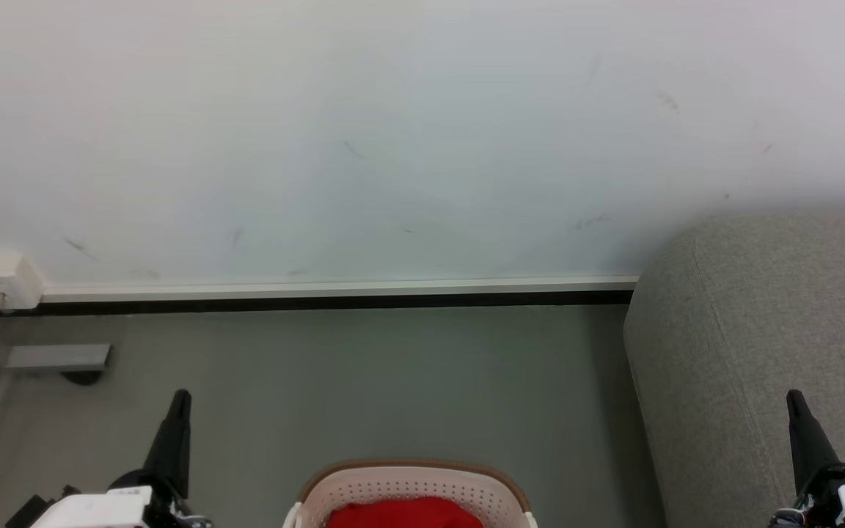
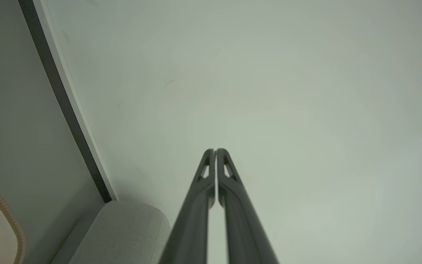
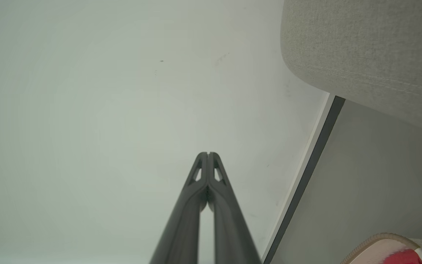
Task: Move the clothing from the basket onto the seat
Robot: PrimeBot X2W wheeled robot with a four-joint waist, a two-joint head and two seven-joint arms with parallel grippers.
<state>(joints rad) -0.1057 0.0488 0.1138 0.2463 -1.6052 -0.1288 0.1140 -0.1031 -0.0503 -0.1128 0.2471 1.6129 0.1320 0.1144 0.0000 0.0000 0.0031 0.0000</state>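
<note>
While both sets of long dark fingers are pressed together on nothing, the left gripper at lower left and the right gripper at lower right, the cream-white perforated plastic basket with a brown rim sits at bottom centre, bright red fabric clothing inside. The large grey woven upholstered seat occupies the right side.

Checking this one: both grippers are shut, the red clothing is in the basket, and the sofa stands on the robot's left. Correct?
No: the sofa stands on the robot's right, as the head view shows. The left gripper and right gripper are shut, and the red clothing lies in the basket.
</note>
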